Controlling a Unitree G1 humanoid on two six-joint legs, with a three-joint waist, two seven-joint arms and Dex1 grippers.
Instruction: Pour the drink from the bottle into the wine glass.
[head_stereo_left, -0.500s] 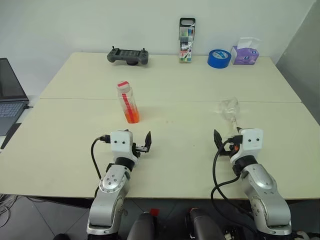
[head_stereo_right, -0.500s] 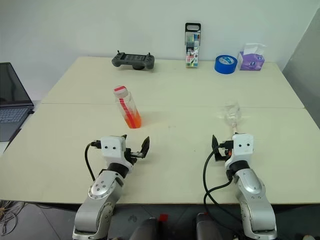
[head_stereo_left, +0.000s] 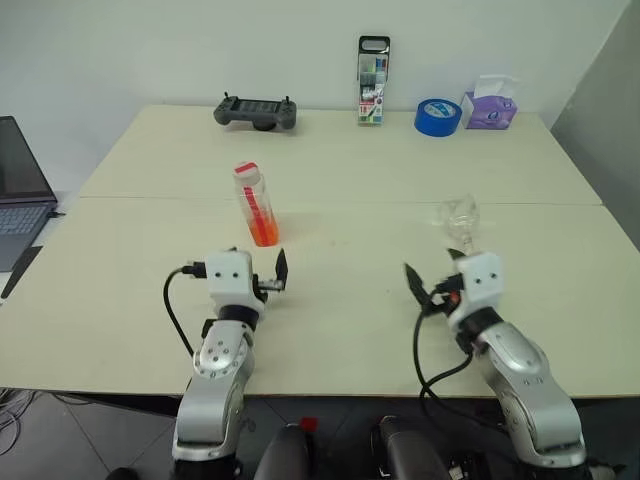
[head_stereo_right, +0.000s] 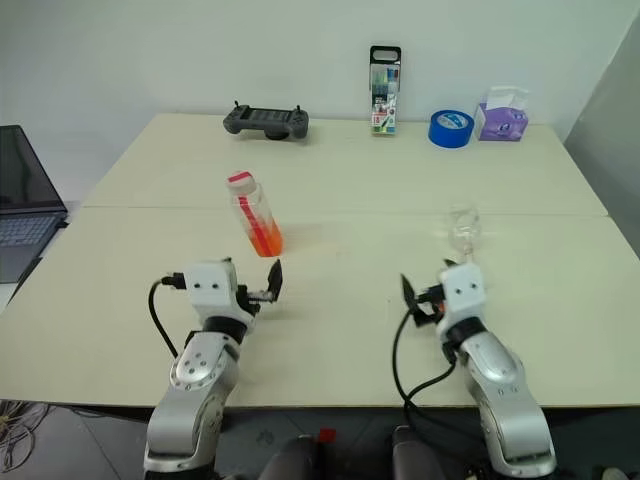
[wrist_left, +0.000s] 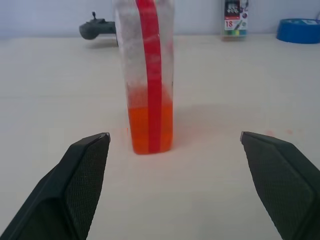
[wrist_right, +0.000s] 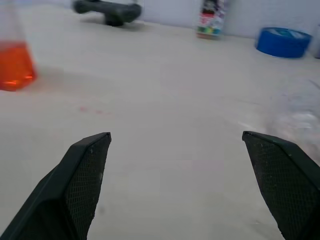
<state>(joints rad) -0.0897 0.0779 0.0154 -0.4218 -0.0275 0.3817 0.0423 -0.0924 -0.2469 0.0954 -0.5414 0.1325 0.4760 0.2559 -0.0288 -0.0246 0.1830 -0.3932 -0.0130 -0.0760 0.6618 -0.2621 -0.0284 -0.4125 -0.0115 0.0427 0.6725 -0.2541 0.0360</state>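
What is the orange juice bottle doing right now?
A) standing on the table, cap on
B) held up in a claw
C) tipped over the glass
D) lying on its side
A: the bottle stands on the table with its cap on, ahead of the open left claw, untouched.

Only readable text: "18" in white on a red patch, low on the marker pack (wrist_left: 235, 18) standing at the far edge of the table (head_stereo_left: 330, 160), seen in the left wrist view. Smaller print around it is too blurred to read. Bottle (wrist_left: 148, 75) has a red-and-white label strip, no legible lettering on it. Tissue box (head_stereo_left: 489, 105) has printed graphics, nothing legible.
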